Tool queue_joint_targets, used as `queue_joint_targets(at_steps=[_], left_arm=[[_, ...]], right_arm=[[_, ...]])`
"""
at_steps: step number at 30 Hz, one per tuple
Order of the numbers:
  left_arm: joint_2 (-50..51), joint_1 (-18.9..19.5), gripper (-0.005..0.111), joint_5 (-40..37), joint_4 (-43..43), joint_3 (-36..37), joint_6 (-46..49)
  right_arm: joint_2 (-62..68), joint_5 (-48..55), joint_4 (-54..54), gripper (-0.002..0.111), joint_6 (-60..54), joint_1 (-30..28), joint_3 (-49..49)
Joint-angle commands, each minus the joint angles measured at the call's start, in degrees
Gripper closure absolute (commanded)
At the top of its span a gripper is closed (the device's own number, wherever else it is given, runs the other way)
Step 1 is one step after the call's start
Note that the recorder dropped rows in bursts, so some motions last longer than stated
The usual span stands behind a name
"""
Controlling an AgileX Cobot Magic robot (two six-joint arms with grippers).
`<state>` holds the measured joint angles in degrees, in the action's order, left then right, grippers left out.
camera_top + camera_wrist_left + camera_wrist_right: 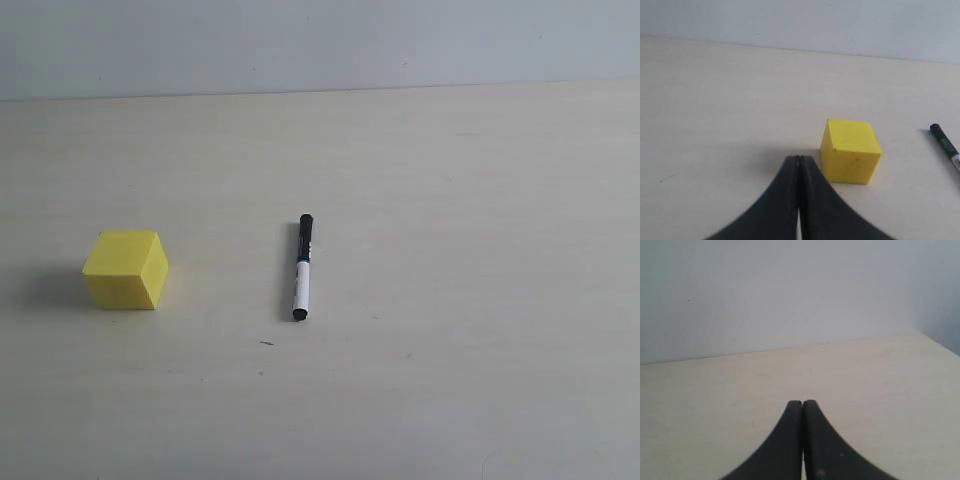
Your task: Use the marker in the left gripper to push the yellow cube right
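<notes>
The yellow cube [126,270] rests on the table at the left of the exterior view. The marker [302,267] lies flat to its right, black cap pointing away, a gap between them. Neither arm shows in the exterior view. In the left wrist view my left gripper [799,159] is shut with nothing between its black fingers, tips high above the table and short of the yellow cube [850,150]. The marker's black cap [945,143] shows at that view's edge. My right gripper [802,403] is shut and empty over bare table.
A pale beige table [450,200] runs back to a light grey wall [320,40]. The table's far edge and a corner [920,335] show in the right wrist view.
</notes>
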<state>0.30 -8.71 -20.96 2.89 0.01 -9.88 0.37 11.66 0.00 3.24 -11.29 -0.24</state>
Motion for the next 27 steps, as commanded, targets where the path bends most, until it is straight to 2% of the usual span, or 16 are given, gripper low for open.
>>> queue_joint_targets(at_steps=[1,23,25,27], left_arm=[[-0.3,0.15,0.107,0.36,-0.29,-0.01,0.13],[-0.3,0.15,0.107,0.58,0.25,-0.01,1.15],[-0.3,0.15,0.107,3.4,2.78,-0.01,4.71],[-0.3,0.15,0.107,9.47,2.99,-0.01,4.94]], right_arm=[[-0.37,-0.3,0.0,0.108,-0.08,-0.48,0.24],[-0.37,-0.3,0.0,0.108,-0.08,-0.48,0.24],[-0.37,-0.3,0.0,0.108,-0.08,-0.48,0.24],[-0.37,-0.3,0.0,0.108,-0.08,-0.48,0.24]])
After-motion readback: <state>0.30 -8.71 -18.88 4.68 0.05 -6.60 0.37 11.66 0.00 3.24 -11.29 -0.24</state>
